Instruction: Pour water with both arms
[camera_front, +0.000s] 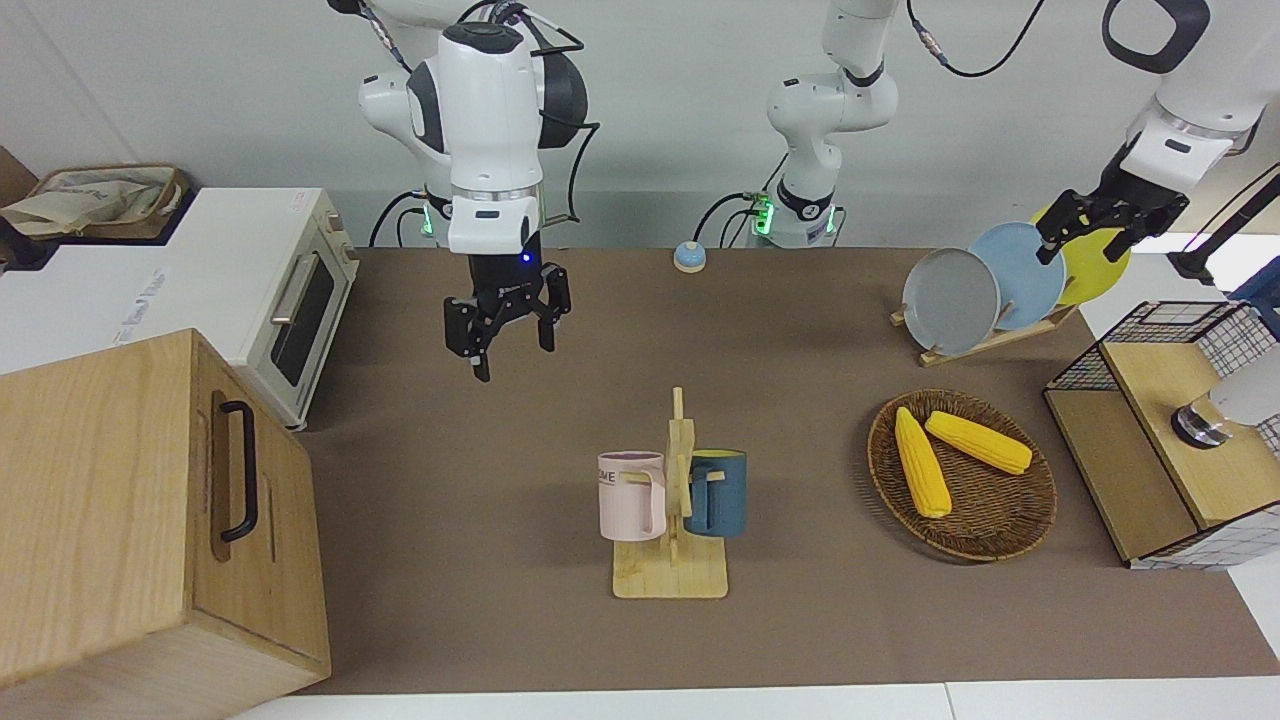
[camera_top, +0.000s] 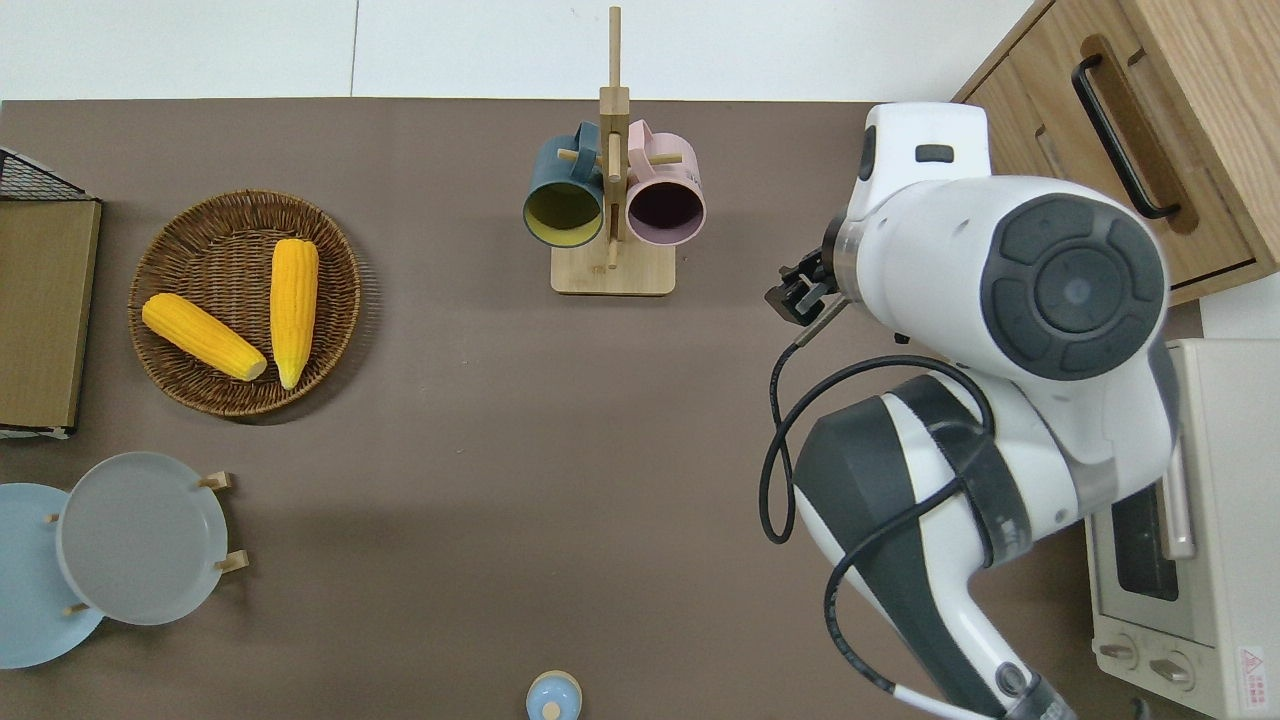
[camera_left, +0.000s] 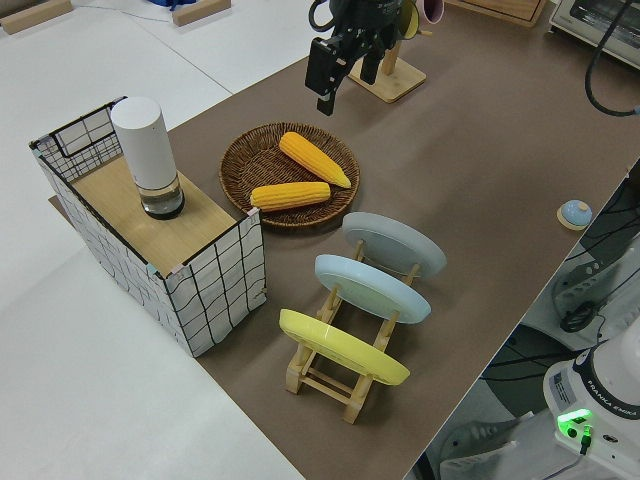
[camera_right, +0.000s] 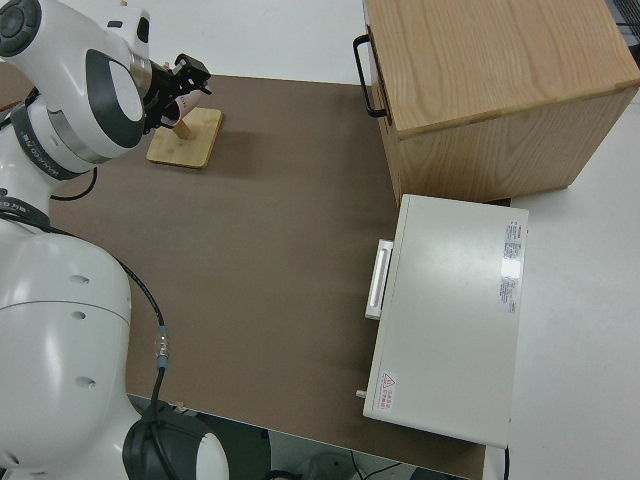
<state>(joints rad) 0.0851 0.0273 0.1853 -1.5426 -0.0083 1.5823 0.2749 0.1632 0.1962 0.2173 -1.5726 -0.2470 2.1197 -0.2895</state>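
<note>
A pink mug (camera_front: 630, 495) (camera_top: 665, 205) and a dark blue mug (camera_front: 718, 492) (camera_top: 563, 205) hang on a wooden rack (camera_front: 670, 575) (camera_top: 612, 275) in the middle of the table. My right gripper (camera_front: 507, 330) (camera_top: 800, 298) (camera_right: 190, 80) hangs open and empty over bare table beside the rack, toward the right arm's end. My left gripper (camera_front: 1090, 235) (camera_left: 345, 70) is raised at the left arm's end, open and holding nothing; the overhead view does not show it. No water is in view.
A wicker basket (camera_front: 960, 550) holds two corn cobs. Three plates (camera_front: 950, 300) stand in a wooden rack. A white cylinder (camera_left: 150, 155) sits on a wire crate. A toaster oven (camera_front: 290, 290), a wooden cabinet (camera_front: 130, 500) and a small blue bell (camera_front: 689, 256) are also here.
</note>
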